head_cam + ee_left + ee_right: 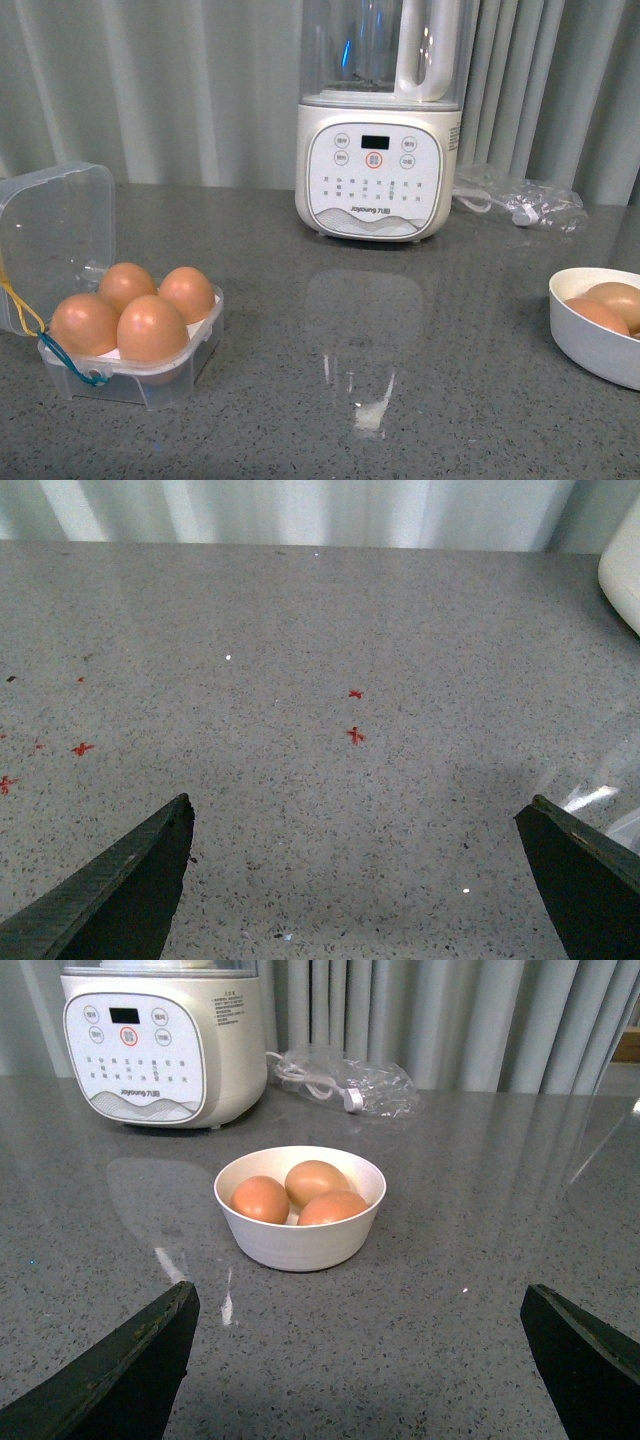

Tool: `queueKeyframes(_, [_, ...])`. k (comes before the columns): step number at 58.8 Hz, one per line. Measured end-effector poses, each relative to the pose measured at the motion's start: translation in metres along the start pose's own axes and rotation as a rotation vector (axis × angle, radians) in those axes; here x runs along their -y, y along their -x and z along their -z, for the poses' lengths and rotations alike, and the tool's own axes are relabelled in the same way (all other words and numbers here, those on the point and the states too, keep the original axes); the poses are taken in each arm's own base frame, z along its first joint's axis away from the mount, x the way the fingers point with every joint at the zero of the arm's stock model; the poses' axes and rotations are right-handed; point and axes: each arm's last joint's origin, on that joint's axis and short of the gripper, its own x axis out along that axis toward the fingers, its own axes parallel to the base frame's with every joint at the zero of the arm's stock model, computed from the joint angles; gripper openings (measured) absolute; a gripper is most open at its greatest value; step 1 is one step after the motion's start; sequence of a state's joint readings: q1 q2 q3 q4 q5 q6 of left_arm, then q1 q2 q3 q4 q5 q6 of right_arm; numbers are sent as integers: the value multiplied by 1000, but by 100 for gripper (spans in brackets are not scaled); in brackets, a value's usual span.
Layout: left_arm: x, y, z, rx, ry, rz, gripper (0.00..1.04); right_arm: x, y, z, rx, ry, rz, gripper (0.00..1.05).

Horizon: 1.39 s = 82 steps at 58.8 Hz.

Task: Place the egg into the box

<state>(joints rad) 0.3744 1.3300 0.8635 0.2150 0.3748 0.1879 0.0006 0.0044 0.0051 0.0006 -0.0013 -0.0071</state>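
Observation:
The box (186, 372), a clear plastic case, stands at the front left of the counter with its lid (55, 228) hinged open. Several brown eggs (152, 326) fill its white tray, and I cannot tell which one is the task's egg. Three more brown eggs (316, 1180) lie in a white bowl (300, 1246), which shows at the right edge of the front view as the bowl (592, 348). My right gripper (360, 1288) is open and empty, short of that bowl. Over bare counter, my left gripper (359, 800) is also open and empty. Neither arm shows in the front view.
A white blender (378, 150) with a clear jug stands at the back middle. A plastic bag with a cable (520, 198) lies to its right. Small red marks (355, 734) dot the grey speckled counter under my left gripper. A white rounded edge (622, 570) shows beside them.

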Motion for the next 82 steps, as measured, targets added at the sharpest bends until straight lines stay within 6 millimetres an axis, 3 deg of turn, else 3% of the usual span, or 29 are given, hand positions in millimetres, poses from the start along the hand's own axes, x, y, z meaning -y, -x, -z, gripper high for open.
queueKeyframes(16, [-1, -17, -9, -20, -43, 50, 98, 0, 0, 0, 0, 0, 0, 98])
queueKeyframes(47, [40, -27, 2, -45, -54, 126, 98, 0, 0, 0, 0, 0, 0, 98])
queueKeyframes(68, [78, -17, 3, -35, -88, 208, 98, 0, 0, 0, 0, 0, 0, 98])
queueKeyframes(82, [116, -7, 1, -17, -108, 290, 98, 0, 0, 0, 0, 0, 0, 98])
